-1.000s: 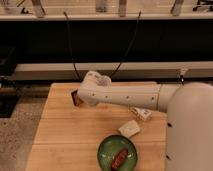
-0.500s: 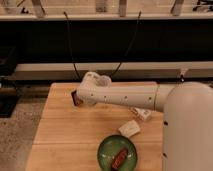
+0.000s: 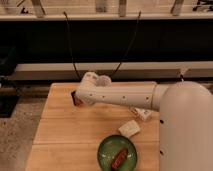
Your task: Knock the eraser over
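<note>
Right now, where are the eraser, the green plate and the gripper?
eraser (image 3: 76,98): camera view, on its dark face.
green plate (image 3: 100,153): camera view, on its left rim.
gripper (image 3: 82,98): camera view, on its tip, right beside the eraser.

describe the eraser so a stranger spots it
On the wooden table, follow the arm to the gripper at its tip. The eraser is right there: small, dark, brownish-faced, unlike the pale block by the green plate.

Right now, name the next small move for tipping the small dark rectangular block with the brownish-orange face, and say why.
Probably a short nudge into the small dark eraser. The shut gripper sits low over the back-left part of the wooden table, right beside the eraser, which seems upright; a slight push should topple it.
</note>
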Controlling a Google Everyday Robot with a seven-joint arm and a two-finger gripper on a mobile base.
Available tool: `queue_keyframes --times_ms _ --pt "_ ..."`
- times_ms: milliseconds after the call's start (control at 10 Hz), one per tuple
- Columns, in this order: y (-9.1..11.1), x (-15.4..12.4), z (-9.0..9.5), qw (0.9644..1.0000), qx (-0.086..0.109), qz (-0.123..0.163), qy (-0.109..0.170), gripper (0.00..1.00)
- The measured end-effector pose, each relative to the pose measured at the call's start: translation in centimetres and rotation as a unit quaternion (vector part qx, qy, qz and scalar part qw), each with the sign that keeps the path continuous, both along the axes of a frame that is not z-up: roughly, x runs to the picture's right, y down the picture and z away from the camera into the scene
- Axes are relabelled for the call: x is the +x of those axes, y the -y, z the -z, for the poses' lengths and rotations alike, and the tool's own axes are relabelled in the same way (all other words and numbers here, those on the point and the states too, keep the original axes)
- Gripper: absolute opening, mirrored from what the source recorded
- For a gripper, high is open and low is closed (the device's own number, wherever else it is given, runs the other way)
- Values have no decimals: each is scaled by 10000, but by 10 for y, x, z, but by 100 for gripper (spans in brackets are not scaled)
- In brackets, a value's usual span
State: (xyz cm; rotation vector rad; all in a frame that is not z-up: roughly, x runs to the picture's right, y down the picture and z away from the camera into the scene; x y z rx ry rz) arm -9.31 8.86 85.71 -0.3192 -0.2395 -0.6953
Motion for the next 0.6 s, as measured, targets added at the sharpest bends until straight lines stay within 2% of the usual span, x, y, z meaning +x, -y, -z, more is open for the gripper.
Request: queue_keyframes --times_ms 600 --pt "2 -16 -13 9998 42 128 149 3"
